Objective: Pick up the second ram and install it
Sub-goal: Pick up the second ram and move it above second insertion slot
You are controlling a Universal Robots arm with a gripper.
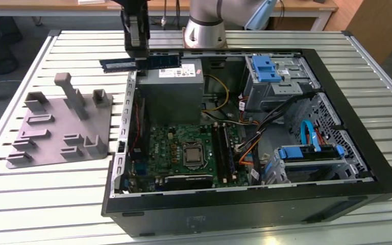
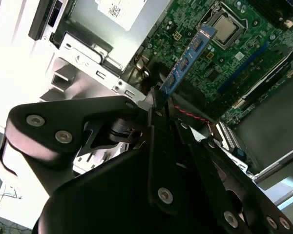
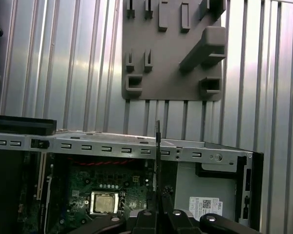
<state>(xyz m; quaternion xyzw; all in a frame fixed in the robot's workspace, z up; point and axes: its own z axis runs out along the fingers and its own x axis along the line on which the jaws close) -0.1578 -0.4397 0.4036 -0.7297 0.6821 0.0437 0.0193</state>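
The hand (image 1: 137, 53) is clamped on the second ram (image 1: 141, 62), gripping the stick near its middle from above. In the exterior view the ram hangs in the air, level and on its long edge, right under the fingertips. It sits above the left wall of the open computer case (image 1: 359, 102). One end reaches out over the table (image 1: 46, 194) toward the exterior view's left. The other end lies above the power supply (image 1: 172, 84).

In the second wrist view the ram (image 2: 185, 61) runs out beyond the hand (image 2: 156, 105) as a blue strip with dark chips, and the motherboard (image 2: 244, 53) is well below it. In the first wrist view the ram (image 3: 157, 146) shows edge-on as a thin dark line rising from the hand (image 3: 158, 207). A grey fixture plate (image 3: 171, 48) lies on the table beyond the case wall.
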